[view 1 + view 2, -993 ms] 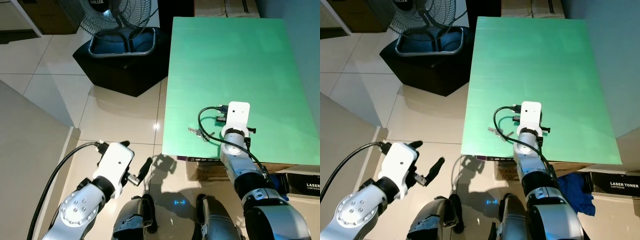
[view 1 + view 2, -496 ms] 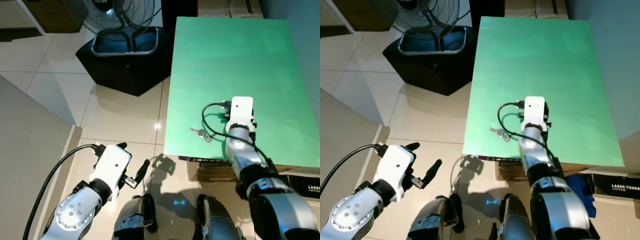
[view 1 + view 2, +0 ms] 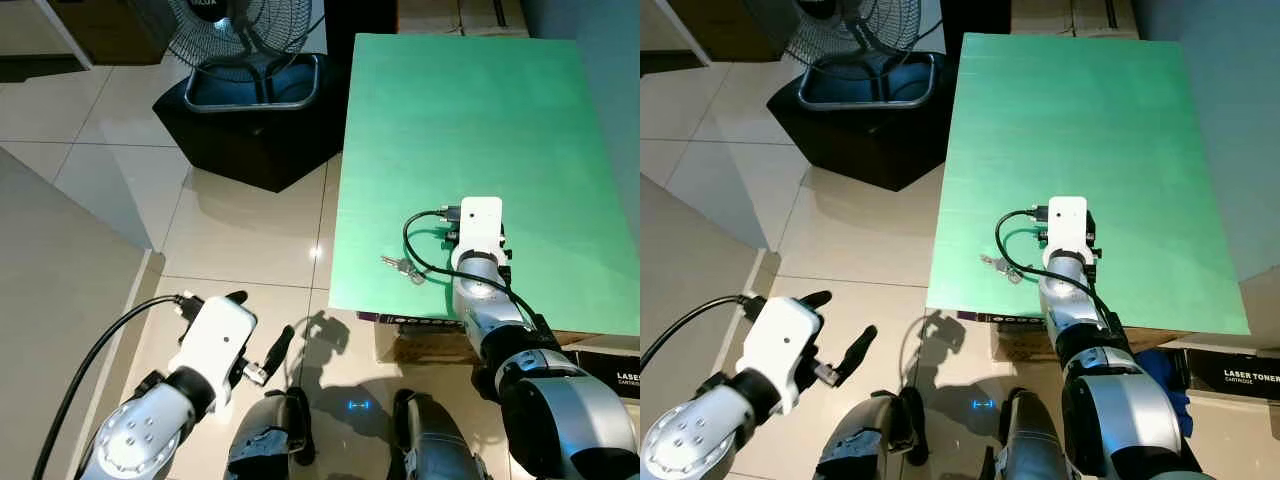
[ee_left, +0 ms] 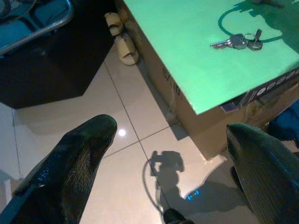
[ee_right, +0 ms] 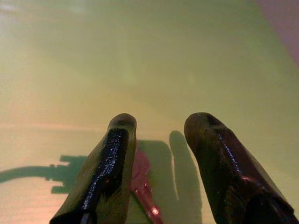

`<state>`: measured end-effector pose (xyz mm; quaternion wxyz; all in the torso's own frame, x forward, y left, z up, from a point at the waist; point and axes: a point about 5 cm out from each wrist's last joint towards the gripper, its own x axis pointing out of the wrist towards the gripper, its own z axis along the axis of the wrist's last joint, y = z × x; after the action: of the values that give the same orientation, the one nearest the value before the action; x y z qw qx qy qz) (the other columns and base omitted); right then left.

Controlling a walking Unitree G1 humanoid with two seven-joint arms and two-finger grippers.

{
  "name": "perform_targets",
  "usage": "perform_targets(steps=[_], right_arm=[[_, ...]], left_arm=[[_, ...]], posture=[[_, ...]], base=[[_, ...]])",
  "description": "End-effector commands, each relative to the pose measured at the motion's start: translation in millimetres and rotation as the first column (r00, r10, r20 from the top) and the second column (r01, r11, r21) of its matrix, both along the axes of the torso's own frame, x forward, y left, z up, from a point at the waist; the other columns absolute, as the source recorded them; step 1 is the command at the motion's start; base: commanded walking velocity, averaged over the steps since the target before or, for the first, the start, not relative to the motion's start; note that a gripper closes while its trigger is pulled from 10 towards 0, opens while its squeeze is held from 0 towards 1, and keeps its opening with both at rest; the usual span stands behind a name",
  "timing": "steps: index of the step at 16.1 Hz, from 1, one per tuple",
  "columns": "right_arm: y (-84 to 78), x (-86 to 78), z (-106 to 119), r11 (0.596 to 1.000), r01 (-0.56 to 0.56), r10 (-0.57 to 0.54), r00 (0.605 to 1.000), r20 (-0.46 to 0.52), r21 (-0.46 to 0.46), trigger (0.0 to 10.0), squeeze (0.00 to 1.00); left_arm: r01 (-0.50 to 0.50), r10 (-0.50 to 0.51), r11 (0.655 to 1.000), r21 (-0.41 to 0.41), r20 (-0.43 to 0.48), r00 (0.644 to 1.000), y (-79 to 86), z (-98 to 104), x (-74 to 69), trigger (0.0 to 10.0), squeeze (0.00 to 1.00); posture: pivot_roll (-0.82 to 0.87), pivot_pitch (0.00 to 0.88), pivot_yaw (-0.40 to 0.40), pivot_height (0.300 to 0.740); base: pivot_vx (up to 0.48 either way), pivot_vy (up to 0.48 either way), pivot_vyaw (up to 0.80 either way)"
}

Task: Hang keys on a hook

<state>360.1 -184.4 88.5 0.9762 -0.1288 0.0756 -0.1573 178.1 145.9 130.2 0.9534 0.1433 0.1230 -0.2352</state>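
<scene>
Right gripper (image 5: 156, 128) hovers parted above green table (image 3: 450, 120).

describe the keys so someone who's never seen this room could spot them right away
Find the green table beside the black fan base. Near its front edge, just left of the right gripper's white wrist, lies a small bunch of silver keys on a ring.
</scene>
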Motion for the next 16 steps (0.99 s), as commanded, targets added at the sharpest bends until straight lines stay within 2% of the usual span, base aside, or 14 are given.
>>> perform_targets(steps=[1,7,8,9,10,11,12,14,15,16], right_arm=[[1.8,-5.2,-11,1.0,-0.007,0.008,0.999,-0.042,0.017,10.0,0.0],[-2.6,-10.6,-20,1.0,-0.019,0.019,0.996,-0.085,-0.001,10.0,0.0],[-2.9,-11.1,-21,1.0,-0.019,0.019,0.996,-0.089,-0.004,8.8,0.0],[-3.2,-12.3,-23,1.0,-0.019,0.018,0.995,-0.094,-0.003,6.7,0.0],[-3.2,-13.7,-25,1.0,-0.017,0.017,0.995,-0.102,-0.004,7.1,0.0],[-3.3,-15.1,-27,1.0,-0.014,0.014,0.994,-0.109,-0.002,9.6,0.0],[-3.7,-17.1,-30,1.0,-0.009,0.009,0.993,-0.119,0.003,10.0,0.0],[-4.5,-20.3,-34,1.0,0.002,0.001,0.991,-0.134,0.017,10.0,0.0],[-4.6,-21.4,-36,1.0,0.001,0.002,0.99,-0.139,0.02,6.0,0.0],[-4.6,-21.9,-37,1.0,0.001,0.002,0.99,-0.141,0.02,4.2,0.0]], left_arm=[[-0.006,0.007,1.0,0.017,-0.011,1.0,4.2,1,-5.5,10.0,0.0],[-0.015,0.016,0.999,0.028,-0.038,0.999,10.9,2,-17.5,10.0,0.0],[-0.015,0.016,0.999,0.03,-0.04,0.999,11.9,3,-18.7,10.0,0.0],[-0.014,0.015,0.999,0.031,-0.043,0.999,12.6,3,-19.7,10.0,0.0],[-0.013,0.014,0.999,0.033,-0.047,0.999,13.3,4,-20.4,10.0,0.0],[-0.011,0.013,0.999,0.034,-0.05,0.999,13.9,4,-21.2,10.0,0.0],[-0.008,0.01,0.999,0.036,-0.053,0.999,14.2,4,-22.1,10.0,0.0],[-0.002,0.005,0.999,0.037,-0.06,0.998,14.2,5,-23.1,10.0,0.0],[0.002,0.0,0.999,0.037,-0.062,0.998,13.2,4,-23.2,10.0,0.0],[0.004,-0.001,0.999,0.037,-0.064,0.998,12.8,4,-23.2,10.0,0.0]], posture=[[0.11,0.308,0.11,0.713],[0.13,0.338,0.118,0.713],[0.13,0.344,0.122,0.713],[0.13,0.346,0.125,0.713],[0.14,0.35,0.128,0.713],[0.14,0.352,0.131,0.713],[0.14,0.354,0.135,0.713],[0.14,0.36,0.144,0.713],[0.14,0.361,0.146,0.713],[0.14,0.361,0.147,0.713]], base=[[0.0,0.0,0.0],[0.0,0.0,0.0],[0.0,0.0,0.0],[0.0,0.0,0.0],[0.0,0.0,0.0],[0.0,0.0,0.0],[0.0,0.0,0.0],[0.0,0.0,0.0],[0.0,0.0,0.0],[0.0,0.0,0.0]])
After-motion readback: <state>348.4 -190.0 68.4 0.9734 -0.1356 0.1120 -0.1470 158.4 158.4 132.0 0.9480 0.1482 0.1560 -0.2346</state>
